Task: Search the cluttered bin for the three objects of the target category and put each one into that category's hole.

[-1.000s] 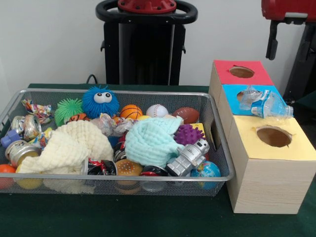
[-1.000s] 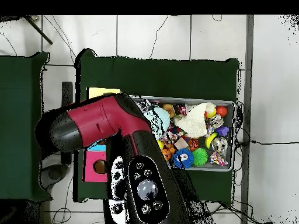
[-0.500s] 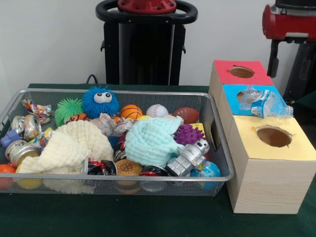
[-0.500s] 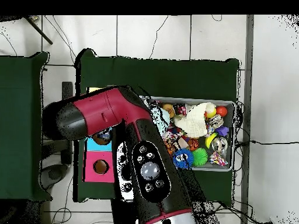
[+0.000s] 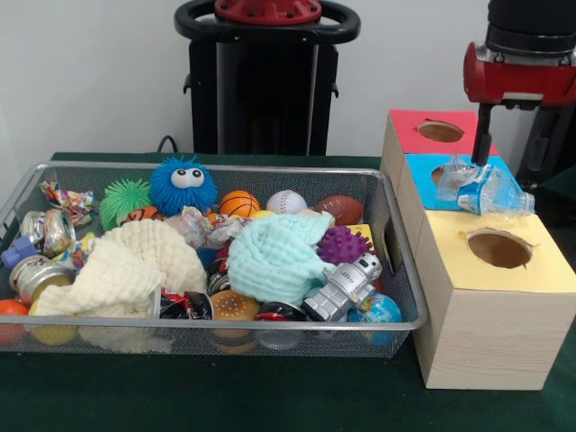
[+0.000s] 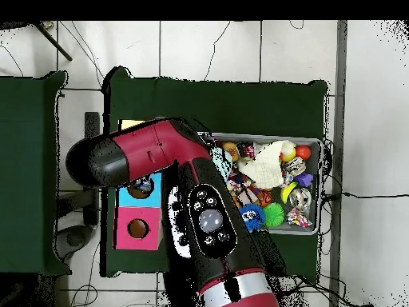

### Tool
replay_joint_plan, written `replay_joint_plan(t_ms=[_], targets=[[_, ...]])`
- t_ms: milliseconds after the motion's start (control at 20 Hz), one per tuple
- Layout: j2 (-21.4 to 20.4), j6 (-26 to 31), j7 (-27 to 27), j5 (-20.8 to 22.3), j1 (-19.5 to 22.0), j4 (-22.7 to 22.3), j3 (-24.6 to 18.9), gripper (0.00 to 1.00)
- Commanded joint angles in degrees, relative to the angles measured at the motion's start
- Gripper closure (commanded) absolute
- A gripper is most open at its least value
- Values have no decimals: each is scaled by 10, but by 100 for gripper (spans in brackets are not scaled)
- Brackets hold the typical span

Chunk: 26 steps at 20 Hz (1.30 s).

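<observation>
Your arm point(image 5: 520, 67) sits at the top right of the front view, above the red box point(image 5: 438, 131) and blue box point(image 5: 457, 176). A thin dark piece hangs off it toward the blue box, but the gripper isn't clearly showing, so you can't tell whether it's open or closed. From overhead, the arm point(image 6: 160, 172) covers the yellow box and the near end of the bin.

A crushed clear plastic bottle point(image 5: 486, 189) lies on its side on top of the blue box, over its hole and hanging toward the yellow box point(image 5: 490, 270). The holes in the red and yellow boxes are uncovered.

The wire mesh bin point(image 5: 207, 327) sits on the green desk point(image 5: 270, 400) just beside the boxes, and it's stuffed: a cream cloth point(image 5: 126, 270), a mint cloth point(image 5: 274, 256), a silver robot toy point(image 5: 346, 283), a globe ball point(image 5: 376, 310), a purple spiky ball point(image 5: 342, 243), a small football point(image 5: 342, 209), a baseball point(image 5: 286, 201), a mini basketball point(image 5: 238, 203), a blue fuzzy ball with eyes point(image 5: 183, 184), a green spiky ball point(image 5: 123, 200) and crushed cans point(image 5: 43, 236) at the left end.
</observation>
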State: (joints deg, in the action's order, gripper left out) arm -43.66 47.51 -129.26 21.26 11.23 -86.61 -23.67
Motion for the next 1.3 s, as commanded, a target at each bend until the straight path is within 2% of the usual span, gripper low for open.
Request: replay_joint_plan(t_ms=[50, 750, 1300], targets=[[31, -34, 86, 44, 19, -4, -17, 0], [54, -83, 48, 83, 4, 1, -2, 0], [62, -120, 19, 104, -4, -21, 14, 0]])
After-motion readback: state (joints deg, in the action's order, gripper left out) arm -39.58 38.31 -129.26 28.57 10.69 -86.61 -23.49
